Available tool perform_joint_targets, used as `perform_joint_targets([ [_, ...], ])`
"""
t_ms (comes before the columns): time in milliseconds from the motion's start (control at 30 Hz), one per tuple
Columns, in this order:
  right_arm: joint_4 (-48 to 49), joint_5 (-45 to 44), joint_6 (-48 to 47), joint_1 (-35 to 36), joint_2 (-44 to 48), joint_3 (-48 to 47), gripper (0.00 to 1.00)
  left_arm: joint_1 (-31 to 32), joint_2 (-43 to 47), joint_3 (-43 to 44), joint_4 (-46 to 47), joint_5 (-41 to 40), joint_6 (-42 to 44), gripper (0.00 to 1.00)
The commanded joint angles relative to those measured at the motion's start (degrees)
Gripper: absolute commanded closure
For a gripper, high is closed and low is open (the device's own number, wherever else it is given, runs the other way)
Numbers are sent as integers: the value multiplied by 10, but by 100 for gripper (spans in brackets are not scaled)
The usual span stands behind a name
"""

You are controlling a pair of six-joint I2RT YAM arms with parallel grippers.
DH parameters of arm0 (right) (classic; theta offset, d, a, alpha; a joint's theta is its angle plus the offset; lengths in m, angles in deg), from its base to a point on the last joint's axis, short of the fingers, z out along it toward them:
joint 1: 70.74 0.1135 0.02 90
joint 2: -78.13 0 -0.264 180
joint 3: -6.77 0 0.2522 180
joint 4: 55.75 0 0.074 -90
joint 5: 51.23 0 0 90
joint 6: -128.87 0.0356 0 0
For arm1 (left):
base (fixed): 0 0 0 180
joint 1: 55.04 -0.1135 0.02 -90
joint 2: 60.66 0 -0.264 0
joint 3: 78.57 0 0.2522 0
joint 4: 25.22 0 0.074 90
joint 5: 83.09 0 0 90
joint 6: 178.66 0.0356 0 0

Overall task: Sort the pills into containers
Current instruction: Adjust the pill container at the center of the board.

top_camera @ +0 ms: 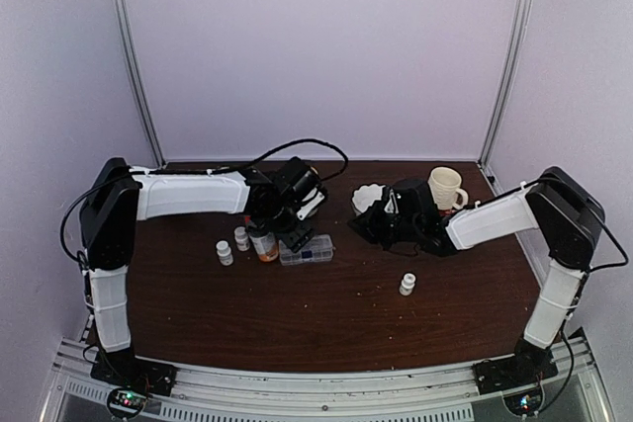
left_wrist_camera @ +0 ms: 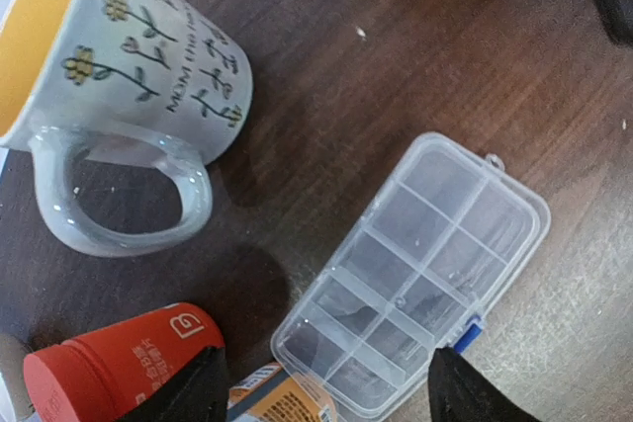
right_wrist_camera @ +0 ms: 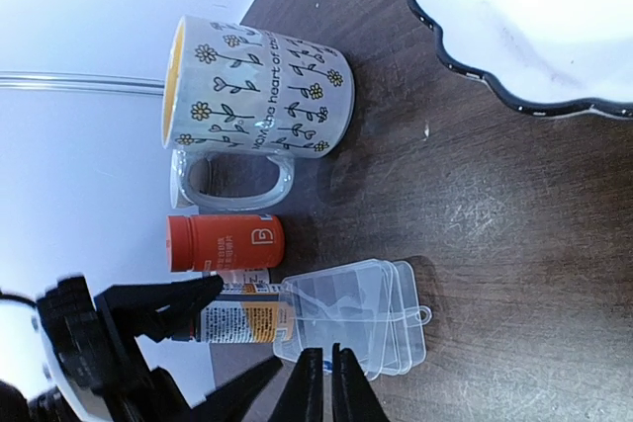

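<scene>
The containers are the compartments of a clear organizer box (top_camera: 307,249) (left_wrist_camera: 415,264) (right_wrist_camera: 356,313) lying flat on the dark table, and they look empty. One tiny whitish pill (left_wrist_camera: 361,34) lies loose on the wood beyond it. My left gripper (left_wrist_camera: 331,397) (top_camera: 292,229) hovers open and wide over the box's near end. An orange-labelled bottle (left_wrist_camera: 282,402) (right_wrist_camera: 242,315) lies between its fingers, and neither finger touches anything. My right gripper (right_wrist_camera: 326,358) (top_camera: 364,227) is shut, its tips beyond the box's far end.
A red bottle (left_wrist_camera: 119,368) (right_wrist_camera: 223,242) lies beside the labelled one. A flowered mug (left_wrist_camera: 129,56) (right_wrist_camera: 257,101) stands beyond them. A white scalloped bowl (right_wrist_camera: 534,17) (top_camera: 369,197) sits nearby. Small white bottles (top_camera: 225,252) (top_camera: 406,285) stand on the table.
</scene>
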Motion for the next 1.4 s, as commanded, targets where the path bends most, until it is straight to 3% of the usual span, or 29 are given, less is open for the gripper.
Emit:
perform_joint_targets([
  [0,-24,-11,-33,-7,44,25,96,-26,-4,51,-16,85,12,34],
  [267,-30,-9,-44,-8,68,46,99,-26,-42,126,-44,46,16,100],
  [833,-33,-5,-54,-11,89,59,100,-26,-203,305,-154,-56,85,100],
  [1100,-25,-7,-55,-11,100,74,100,-26,-260,350,-211,-62,101,100],
  [1367,-26,-6,-56,-15,122,91,100,-26,-266,354,-246,6,98,100],
])
